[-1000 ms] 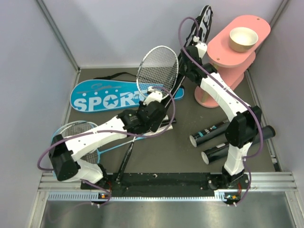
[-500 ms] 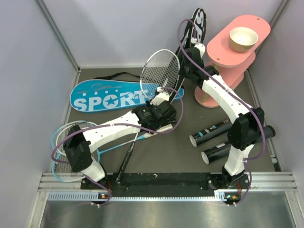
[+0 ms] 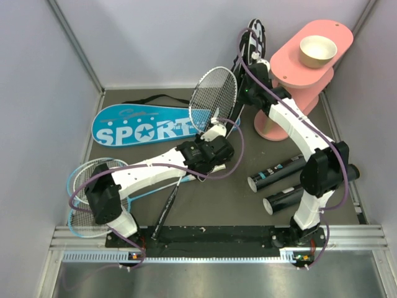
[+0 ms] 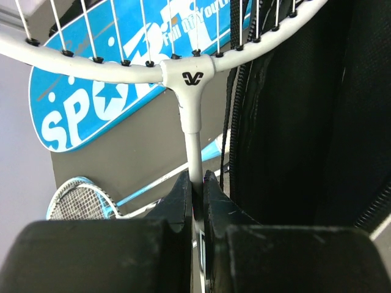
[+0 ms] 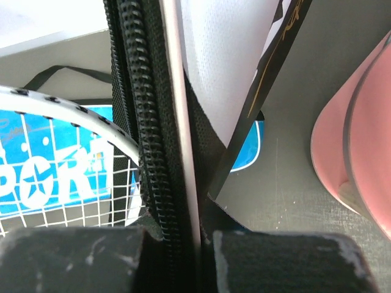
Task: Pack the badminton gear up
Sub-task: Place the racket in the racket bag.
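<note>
racket shaft (image 4: 193, 143) pinched by left gripper (image 4: 195, 180), lower part hidden

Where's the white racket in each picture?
Top view: white racket in the middle, head tilted up toward the back.
Left wrist view: white racket across the top, its neck running down into the left hand.
Right wrist view: white racket at the left edge, beside the black bag zipper.
Shared landmark: the blue SPORT bag, behind the racket in all three.

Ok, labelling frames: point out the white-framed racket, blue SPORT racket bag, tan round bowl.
white-framed racket (image 4: 189, 76): left wrist view, throat joint.
blue SPORT racket bag (image 3: 133, 129): top view, lettered face.
tan round bowl (image 3: 317, 49): top view, inside.
</note>
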Robot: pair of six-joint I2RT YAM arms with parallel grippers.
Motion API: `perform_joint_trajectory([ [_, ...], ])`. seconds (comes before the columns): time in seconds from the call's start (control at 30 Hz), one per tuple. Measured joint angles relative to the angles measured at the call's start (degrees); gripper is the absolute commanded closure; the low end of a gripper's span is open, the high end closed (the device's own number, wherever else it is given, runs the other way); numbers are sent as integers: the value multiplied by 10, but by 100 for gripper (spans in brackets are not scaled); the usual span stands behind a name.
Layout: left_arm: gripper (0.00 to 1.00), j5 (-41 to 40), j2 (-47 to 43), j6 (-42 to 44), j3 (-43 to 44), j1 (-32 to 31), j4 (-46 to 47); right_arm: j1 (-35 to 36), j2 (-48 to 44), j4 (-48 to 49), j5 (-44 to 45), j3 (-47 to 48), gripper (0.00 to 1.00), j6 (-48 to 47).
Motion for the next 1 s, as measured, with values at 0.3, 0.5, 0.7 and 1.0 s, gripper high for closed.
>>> perform_joint_trajectory([
  [0.3,100,-76,42,-28,13,-24,-24,-5,0,-28,-17,30,100,1],
  [0.5,100,-78,80,-14,44,-30,-40,-2,-4,-9,-42,20,100,-10],
  [0.7,100,-55,84,64,76,-30,-41,9,-51,59,-77,-77,100,-26],
  [1.0,100,60,121,107,186,15,-55,16,-109,125,-113,-186,100,-32],
])
